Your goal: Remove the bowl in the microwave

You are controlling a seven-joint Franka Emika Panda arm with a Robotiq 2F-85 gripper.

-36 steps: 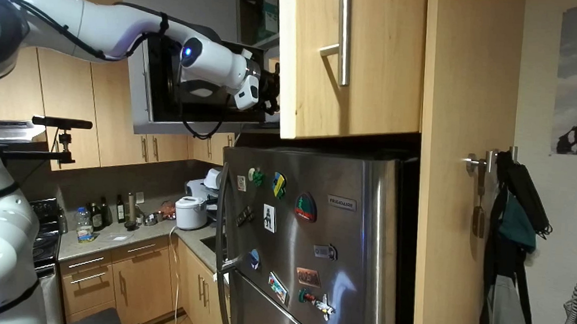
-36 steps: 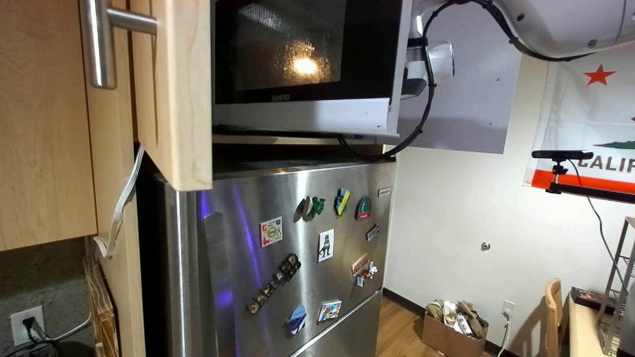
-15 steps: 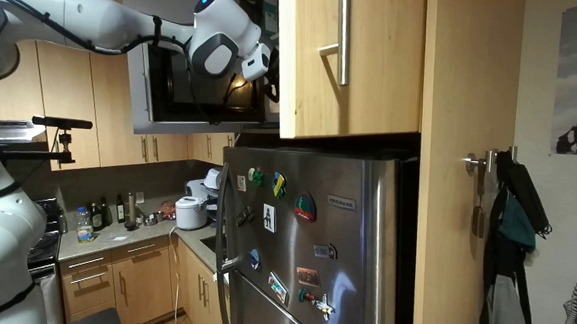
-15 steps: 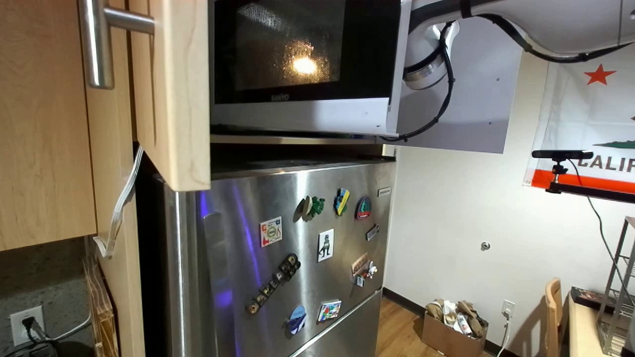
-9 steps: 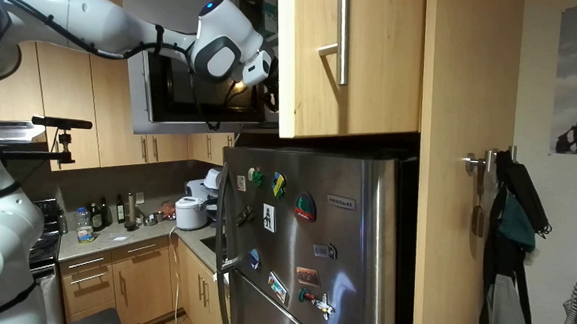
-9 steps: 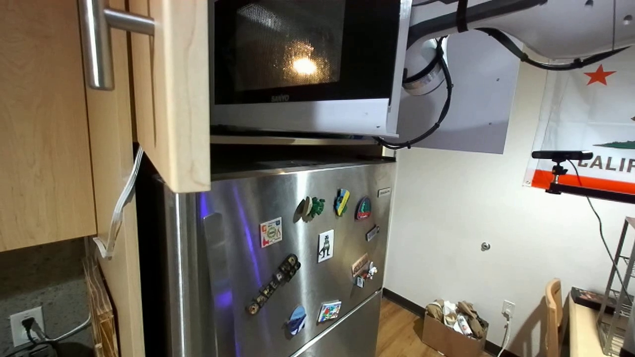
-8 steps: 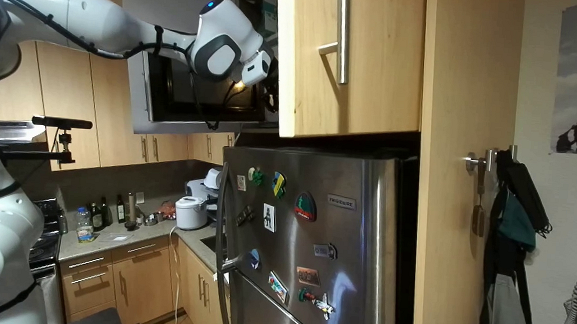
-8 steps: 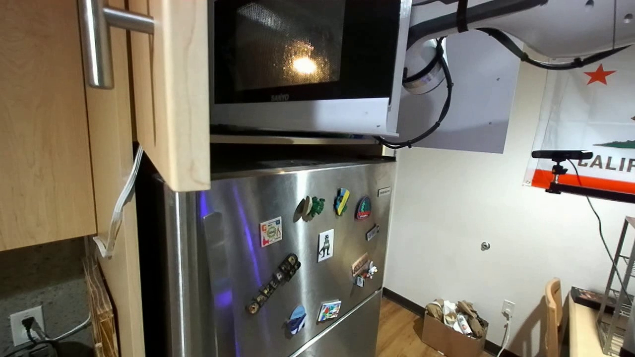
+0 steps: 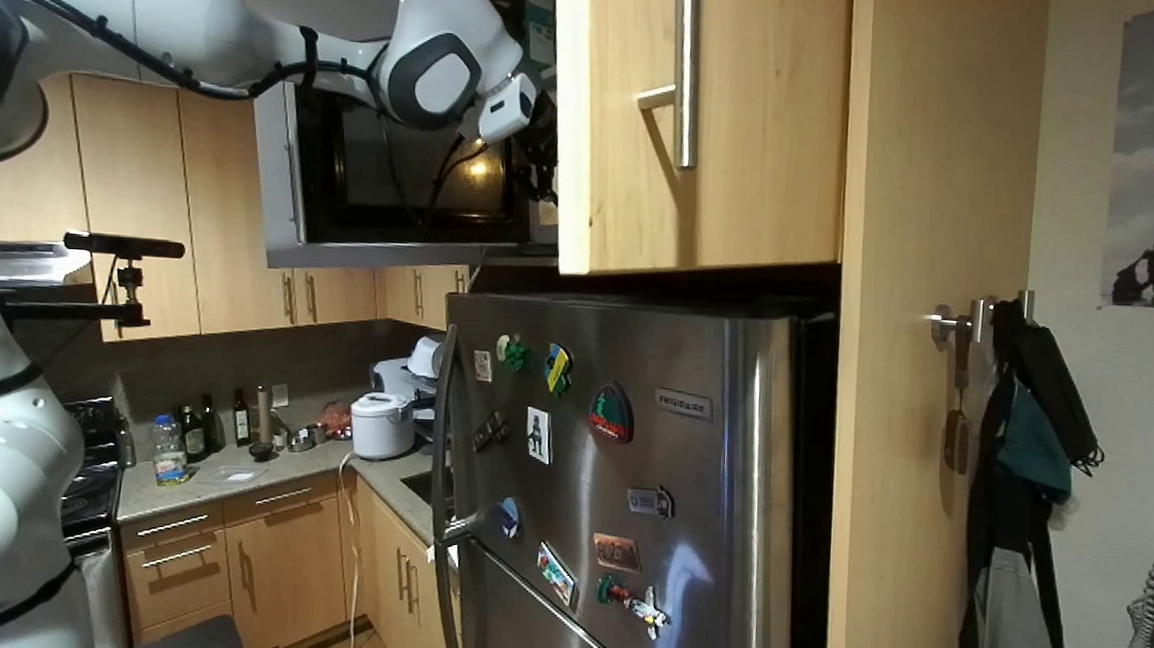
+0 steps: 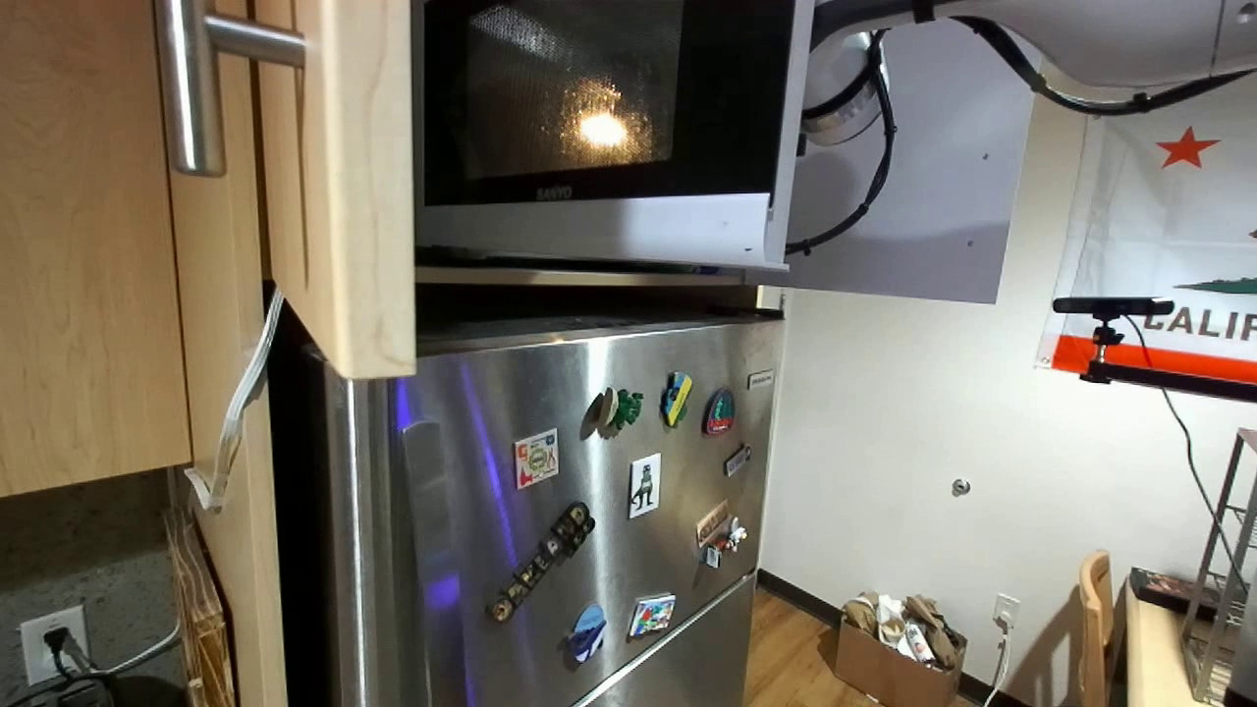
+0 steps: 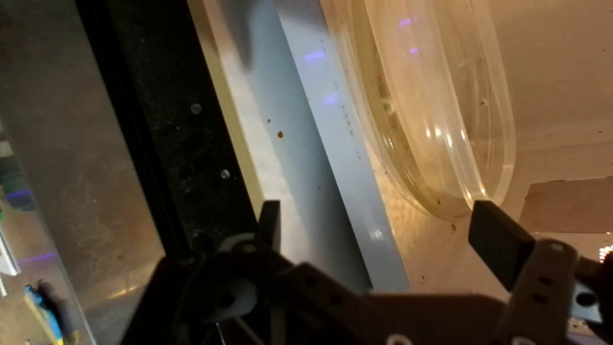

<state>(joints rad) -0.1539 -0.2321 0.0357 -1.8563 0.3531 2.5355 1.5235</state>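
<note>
The microwave's dark glass door (image 10: 579,98) stands open; its inner side (image 9: 416,174) faces the arm in an exterior view. Inside the lit cavity, a clear bowl (image 11: 431,91) rests on a glass turntable at the upper right of the wrist view. The gripper (image 11: 377,211) is open at the microwave's front edge, nothing between its black pads (image 11: 498,239). One pad lies over the dark ledge outside, while the other overlaps the bowl's near end; whether they touch I cannot tell. In an exterior view the gripper (image 9: 542,152) is partly hidden behind a cabinet door.
The wooden cabinet door (image 9: 700,121) juts out close beside the gripper. Below the microwave stands the steel fridge (image 9: 616,507) with several magnets. A grey panel (image 10: 903,206) is behind the arm. The arm's black cable (image 10: 879,177) hangs in a loop near the microwave door.
Over the last seconds the wrist has tilted, pointing the gripper more downward. Since half a second ago the hand has risen slightly, its cable with it. The jaws have stayed open.
</note>
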